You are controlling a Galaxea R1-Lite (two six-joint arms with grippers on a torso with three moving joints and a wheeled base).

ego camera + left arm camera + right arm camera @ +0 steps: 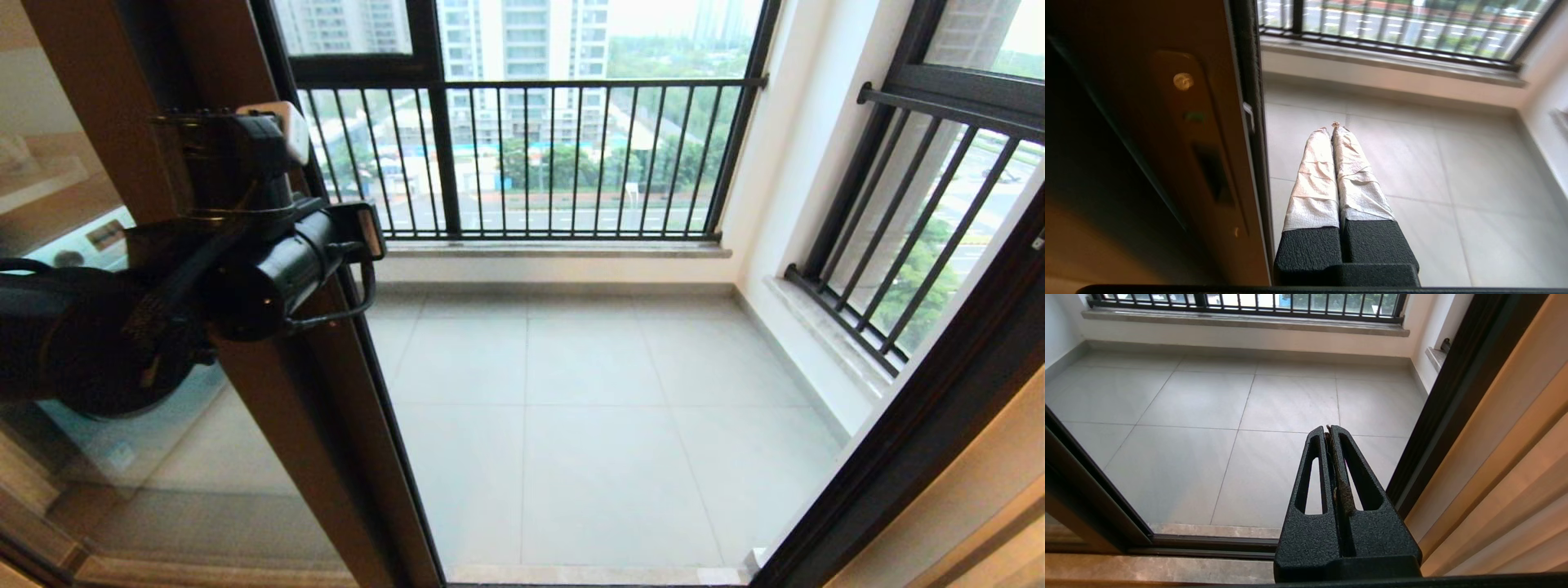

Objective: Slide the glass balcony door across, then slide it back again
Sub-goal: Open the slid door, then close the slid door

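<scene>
In the head view the door (269, 392) stands at the left of the opening, its brown stile slanting from top left down to the threshold, and the doorway to its right is open onto the tiled balcony floor (604, 425). The left arm (163, 278) reaches up across the stile; its pincer is hidden behind the wrist here. A washing machine (90, 245) shows through the glass at the far left, and a dark railing (531, 155) closes the balcony. In the left wrist view the left pincer (1333, 130) is clenched on nothing, its taped fingers (1316, 175) pressed together just beside the door's edge, apart from the recessed handle slot (1212, 171). In the right wrist view the right pincer (1328, 430) is clenched and empty, above the threshold near the right jamb (1453, 400).
</scene>
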